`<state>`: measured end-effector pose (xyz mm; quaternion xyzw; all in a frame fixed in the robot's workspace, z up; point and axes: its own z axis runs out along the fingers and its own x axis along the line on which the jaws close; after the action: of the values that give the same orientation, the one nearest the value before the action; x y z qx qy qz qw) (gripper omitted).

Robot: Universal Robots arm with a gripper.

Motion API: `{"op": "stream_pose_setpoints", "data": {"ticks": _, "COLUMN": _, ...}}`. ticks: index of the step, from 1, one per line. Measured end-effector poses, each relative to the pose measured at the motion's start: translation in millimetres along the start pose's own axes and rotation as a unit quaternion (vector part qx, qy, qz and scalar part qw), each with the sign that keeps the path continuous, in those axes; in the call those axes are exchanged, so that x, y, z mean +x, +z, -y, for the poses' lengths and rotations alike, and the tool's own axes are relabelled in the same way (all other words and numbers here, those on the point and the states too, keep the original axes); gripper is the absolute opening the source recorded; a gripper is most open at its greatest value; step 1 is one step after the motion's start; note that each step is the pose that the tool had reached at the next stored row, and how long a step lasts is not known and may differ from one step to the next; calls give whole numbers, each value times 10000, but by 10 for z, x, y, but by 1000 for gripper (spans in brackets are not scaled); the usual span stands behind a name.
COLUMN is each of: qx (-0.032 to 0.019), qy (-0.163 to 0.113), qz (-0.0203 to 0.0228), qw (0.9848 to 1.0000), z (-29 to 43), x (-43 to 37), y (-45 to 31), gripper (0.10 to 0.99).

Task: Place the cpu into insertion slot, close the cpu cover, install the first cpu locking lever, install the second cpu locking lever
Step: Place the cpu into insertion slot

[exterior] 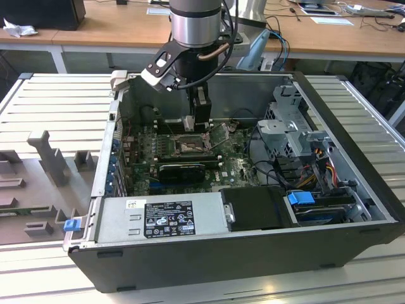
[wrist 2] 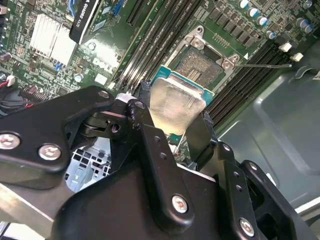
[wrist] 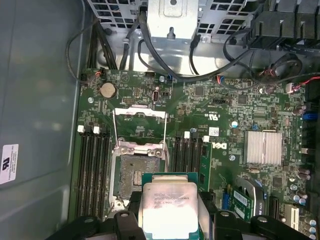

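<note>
Desks in the back, a ribbed metal table up front with the open computer case on it, and in the exterior view we see the gripper hanging low over the board inside. In the second wrist view its fingers are clamped on the edges of the chip, held just above the socket and not seated as far as we can tell. In the first wrist view the socket's contacts are bare and the cover stands flipped open, so we reckon only the pick-up is finished.
</note>
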<state>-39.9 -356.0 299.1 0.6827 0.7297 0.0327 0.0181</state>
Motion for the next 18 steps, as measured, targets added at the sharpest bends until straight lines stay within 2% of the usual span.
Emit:
{"op": "stream_pose_setpoints", "data": {"ticks": 7, "qx": 17, "qy": 1, "qz": -5, "qw": 10000, "z": 8, "x": -2, "y": 129, "gripper": 529}}
{"op": "stream_pose_setpoints", "data": {"ticks": 18, "qx": 17, "qy": 1, "qz": -4, "qw": 10000, "z": 16, "x": -5, "y": 250, "gripper": 529}}
